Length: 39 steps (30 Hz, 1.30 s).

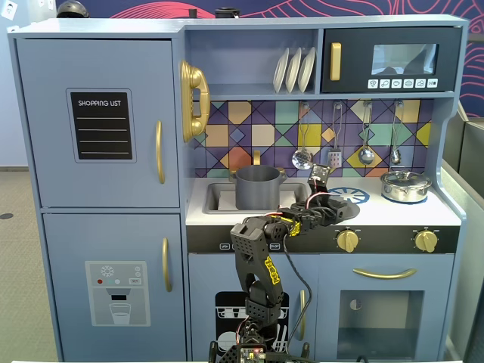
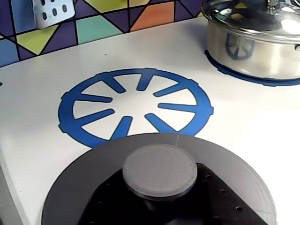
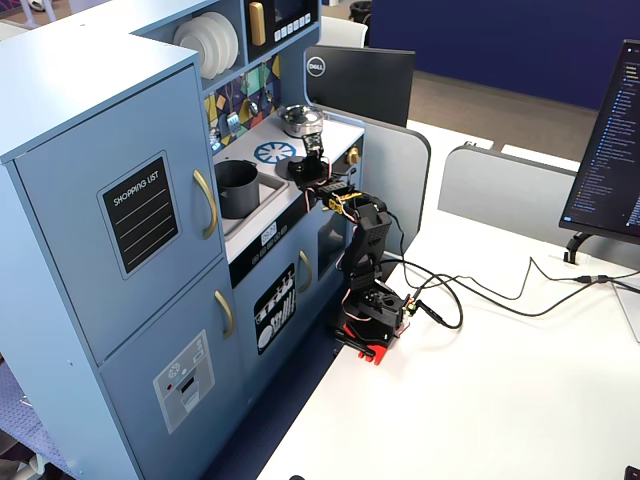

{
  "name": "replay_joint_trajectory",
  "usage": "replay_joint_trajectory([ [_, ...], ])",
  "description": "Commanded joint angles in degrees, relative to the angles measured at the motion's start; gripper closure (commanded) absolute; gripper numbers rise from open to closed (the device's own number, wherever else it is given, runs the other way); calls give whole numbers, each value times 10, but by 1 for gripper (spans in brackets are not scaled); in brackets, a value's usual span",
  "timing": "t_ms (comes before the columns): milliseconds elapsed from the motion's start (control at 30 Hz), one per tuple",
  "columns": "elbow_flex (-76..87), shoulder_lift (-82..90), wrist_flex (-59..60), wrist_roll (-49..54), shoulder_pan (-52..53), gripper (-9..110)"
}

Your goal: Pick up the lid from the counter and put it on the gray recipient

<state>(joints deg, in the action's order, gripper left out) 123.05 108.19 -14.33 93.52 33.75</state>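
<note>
The dark-gray lid (image 2: 79, 187) fills the bottom of the wrist view, its round knob (image 2: 159, 169) facing the camera and its far edge overlapping the blue burner ring (image 2: 136, 108). My gripper (image 2: 159, 204) has its black jaws closed in on the knob's stem from both sides. I cannot tell whether the lid rests on the white counter or hangs just above it. In a fixed view the gripper (image 1: 333, 203) is at the counter's front, right of the gray recipient (image 1: 257, 187), which stands open in the sink. It also shows in another fixed view (image 3: 237, 188).
A shiny silver pot with its own lid (image 2: 255, 40) stands on the right burner (image 1: 405, 185). Utensils hang on the tiled backsplash (image 1: 302, 157). Stove knobs (image 1: 347, 240) sit below the counter's front edge. The sink wall lies between the lid and the gray recipient.
</note>
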Motion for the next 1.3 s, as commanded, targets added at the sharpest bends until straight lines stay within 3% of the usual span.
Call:
replay_joint_trajectory([
  [0, -54, 7, -15, -8, -6, 101],
  [333, -198, 63, 93, 13, -40, 102],
  [600, -306, 99, 196, 10, -138, 102],
  [967, -275, 135, 241, 5, -264, 102],
  [1267, -239, 134, 246, 1, -304, 102],
])
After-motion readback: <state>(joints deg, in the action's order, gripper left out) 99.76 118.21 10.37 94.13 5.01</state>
